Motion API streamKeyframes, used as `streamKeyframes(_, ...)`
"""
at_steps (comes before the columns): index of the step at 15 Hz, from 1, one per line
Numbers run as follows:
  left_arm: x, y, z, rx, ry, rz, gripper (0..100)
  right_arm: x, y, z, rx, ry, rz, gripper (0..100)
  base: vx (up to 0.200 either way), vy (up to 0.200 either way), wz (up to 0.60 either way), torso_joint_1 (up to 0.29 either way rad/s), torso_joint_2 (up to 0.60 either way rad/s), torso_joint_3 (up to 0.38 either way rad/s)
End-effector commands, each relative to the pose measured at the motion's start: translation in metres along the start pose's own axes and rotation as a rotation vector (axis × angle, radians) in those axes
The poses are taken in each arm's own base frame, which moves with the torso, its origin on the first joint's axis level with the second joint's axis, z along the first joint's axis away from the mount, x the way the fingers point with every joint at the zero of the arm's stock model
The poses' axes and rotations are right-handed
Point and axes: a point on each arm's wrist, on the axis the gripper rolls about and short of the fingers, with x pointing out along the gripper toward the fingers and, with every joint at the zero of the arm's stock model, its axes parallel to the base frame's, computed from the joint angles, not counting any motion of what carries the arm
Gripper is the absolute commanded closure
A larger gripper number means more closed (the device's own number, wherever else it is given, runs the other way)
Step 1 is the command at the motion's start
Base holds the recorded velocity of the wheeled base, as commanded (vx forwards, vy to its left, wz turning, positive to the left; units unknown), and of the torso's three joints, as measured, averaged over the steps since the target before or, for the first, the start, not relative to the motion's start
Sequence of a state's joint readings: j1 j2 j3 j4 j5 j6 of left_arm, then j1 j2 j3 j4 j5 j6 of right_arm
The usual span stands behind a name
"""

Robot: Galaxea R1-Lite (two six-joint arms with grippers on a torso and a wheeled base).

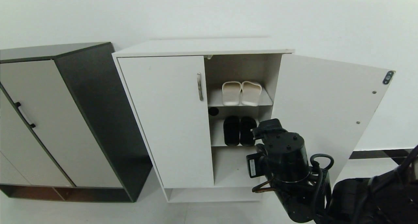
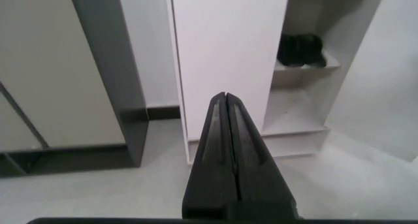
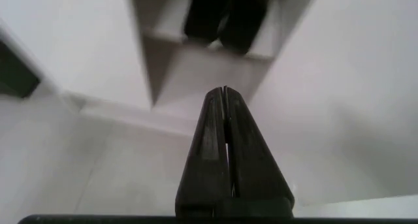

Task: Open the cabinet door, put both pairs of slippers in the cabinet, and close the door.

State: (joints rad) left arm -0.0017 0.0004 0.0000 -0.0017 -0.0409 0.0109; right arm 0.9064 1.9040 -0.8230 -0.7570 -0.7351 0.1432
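The right gripper (image 3: 224,92) is shown with its two fingers pressed flat together, so that no gap is left and nothing is held. The left gripper (image 2: 226,95) is shown in the same state, fully closed and empty.

The white cabinet (image 1: 202,47) is seen straight ahead of both grippers. Its right door (image 1: 326,113) is swung wide open and is found to the right of the right gripper. Its left door (image 1: 169,119) is shut and is faced by the left gripper, with the metal handle (image 1: 199,87) set at the door's inner edge.

Both pairs of slippers are placed inside the open right half. The black slippers (image 1: 239,131) are set side by side on the middle shelf (image 1: 217,132), just beyond and above the tips of the right gripper, and ahead and to the right of the left gripper. The white slippers (image 1: 241,93) are set side by side on the upper shelf (image 1: 214,98), directly over the black pair and higher than either gripper.

The right arm (image 1: 287,158) is held in front of the open compartment, near its lower part and beside the black pair. A dark cabinet (image 1: 91,119) with pale doors is seen to the left of the left gripper, close beside the white cabinet. The pale floor (image 2: 130,191) is seen below both grippers.
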Motion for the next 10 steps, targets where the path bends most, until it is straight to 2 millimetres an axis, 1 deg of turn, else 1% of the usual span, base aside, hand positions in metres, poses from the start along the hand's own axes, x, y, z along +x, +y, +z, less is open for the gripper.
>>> streamKeyframes(1, 0.0001, 0.0, 0.0, 0.0, 0.001, 0.0, 100, 0.0007, -0.0012, 0.0013, 0.003, -0.004, -0.003, 100, 0.0, 0.0, 0.0, 0.032, -0.49, -0.359)
streamKeyframes(5, 0.0001, 0.0, 0.0, 0.0, 0.001, 0.0, 100, 0.0, -0.0013, 0.0003, 0.006, -0.006, -0.003, 100, 0.0, 0.0, 0.0, 0.113, -0.46, -0.348)
streamKeyframes(10, 0.0001, 0.0, 0.0, 0.0, 0.001, 0.0, 100, -0.0004, -0.0017, -0.0002, 0.009, -0.011, -0.001, 100, 0.0, 0.0, 0.0, 0.149, -0.47, -0.322)
